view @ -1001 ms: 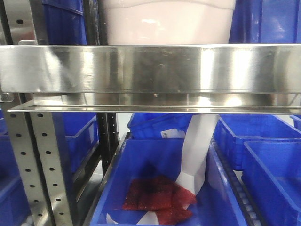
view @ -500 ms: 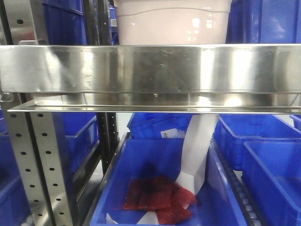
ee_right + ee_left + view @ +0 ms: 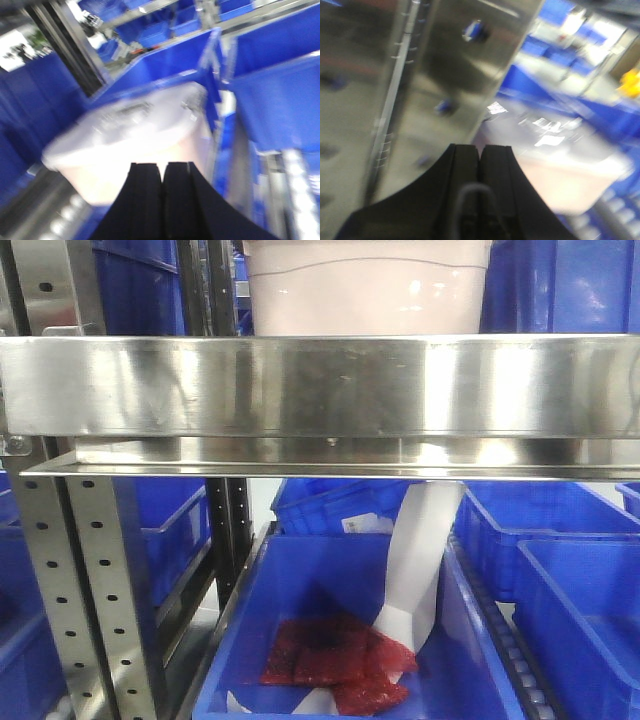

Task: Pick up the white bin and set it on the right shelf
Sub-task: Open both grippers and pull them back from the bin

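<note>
Blue plastic bins [image 3: 560,540] fill the racking behind and below a stainless steel shelf [image 3: 320,385], whose wide shiny front rail spans the front view; a perforated upright post [image 3: 100,590] stands at left. Left gripper [image 3: 480,155]: black fingers pressed together, holding nothing, beside a brushed metal panel; view blurred. White bin [image 3: 368,290] sits on the shelf behind the rail, centre-right, pinkish, tapered, glossy. Right gripper [image 3: 162,172]: fingers together, empty, just above and in front of the bin's white lid [image 3: 130,125]; contact cannot be told through blur.
</note>
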Robot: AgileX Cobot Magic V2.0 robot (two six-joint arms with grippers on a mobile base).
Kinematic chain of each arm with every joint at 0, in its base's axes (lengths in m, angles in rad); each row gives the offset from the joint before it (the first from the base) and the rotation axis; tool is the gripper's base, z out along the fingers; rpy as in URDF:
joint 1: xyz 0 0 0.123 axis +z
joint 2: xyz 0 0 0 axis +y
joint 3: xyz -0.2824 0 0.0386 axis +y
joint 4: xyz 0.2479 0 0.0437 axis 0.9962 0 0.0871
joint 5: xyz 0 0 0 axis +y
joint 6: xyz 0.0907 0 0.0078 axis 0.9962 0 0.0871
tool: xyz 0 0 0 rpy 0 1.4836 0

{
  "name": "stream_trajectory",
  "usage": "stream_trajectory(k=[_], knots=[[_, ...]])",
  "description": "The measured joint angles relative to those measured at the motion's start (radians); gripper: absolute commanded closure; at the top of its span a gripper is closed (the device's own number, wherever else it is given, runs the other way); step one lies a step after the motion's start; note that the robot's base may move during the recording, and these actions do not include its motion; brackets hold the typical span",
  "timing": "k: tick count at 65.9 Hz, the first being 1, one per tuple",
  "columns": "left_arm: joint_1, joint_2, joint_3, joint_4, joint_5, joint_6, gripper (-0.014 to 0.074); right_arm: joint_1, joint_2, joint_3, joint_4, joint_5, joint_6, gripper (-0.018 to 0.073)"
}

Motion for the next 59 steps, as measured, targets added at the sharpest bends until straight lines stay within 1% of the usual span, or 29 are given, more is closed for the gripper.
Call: stream_trajectory(k=[5,11,16,23,29,41,49,59], knots=[[0.000,-0.032,0.061,0.027,0.000,0.000,0.0714,0.000,-0.049,0.063,-0.015,-0.001,-0.017,0.0502],[-0.002,-0.091,0.167,0.037,-0.015,0.000,0.0714,0.000,-0.119,0.150,-0.024,-0.010,-0.091,0.0502],[-0.004,-0.158,0.265,0.044,-0.070,0.000,0.0715,0.000,-0.183,0.226,-0.025,-0.039,-0.154,0.0503],[-0.005,-0.261,0.412,0.045,-0.155,0.000,0.0714,0.000,-0.273,0.332,-0.025,-0.090,-0.203,0.0503],[-0.005,-0.355,0.530,0.052,-0.204,0.000,0.0713,0.000,-0.357,0.434,-0.025,-0.134,-0.215,0.0503],[-0.005,-0.563,0.744,0.139,-0.226,0.000,0.0713,0.000,-0.544,0.636,-0.025,-0.189,-0.223,0.0503],[-0.005,-0.725,0.843,0.179,-0.226,0.000,0.0713,0.000,-0.686,0.742,-0.025,-0.193,-0.231,0.0503],[-0.005,-0.916,0.932,0.189,-0.224,0.000,0.0713,0.000,-0.860,0.822,-0.025,-0.173,-0.232,0.0503]])
